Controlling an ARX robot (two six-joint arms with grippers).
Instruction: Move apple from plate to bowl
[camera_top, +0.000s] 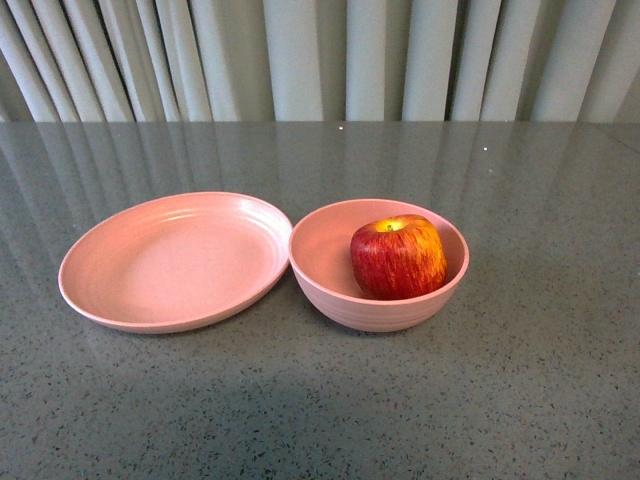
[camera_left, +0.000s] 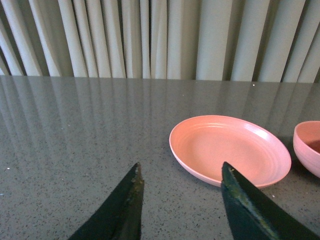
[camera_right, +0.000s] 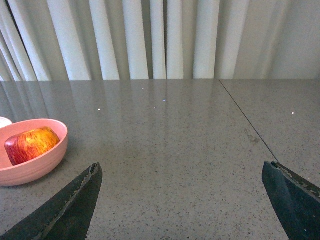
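Observation:
The red apple (camera_top: 398, 257) with yellow streaks sits inside the deep pink bowl (camera_top: 330, 292), stem hollow up. Just left of the bowl, rim to rim with it, lies the shallow pink plate (camera_top: 110, 300) with nothing on it. Neither arm shows in the front view. My left gripper (camera_left: 181, 169) is open over bare table, with the plate (camera_left: 200, 170) just beyond its fingertips and the bowl (camera_left: 306, 150) at the picture's edge. My right gripper (camera_right: 182, 169) stands wide open, holding nothing; the bowl (camera_right: 35, 167) with the apple (camera_right: 31, 144) lies well off to one side of it.
Everything rests on a grey speckled stone tabletop (camera_top: 540, 380). A pale pleated curtain (camera_top: 320, 55) hangs behind the table's far edge. A thin seam (camera_right: 247, 122) runs across the tabletop in the right wrist view.

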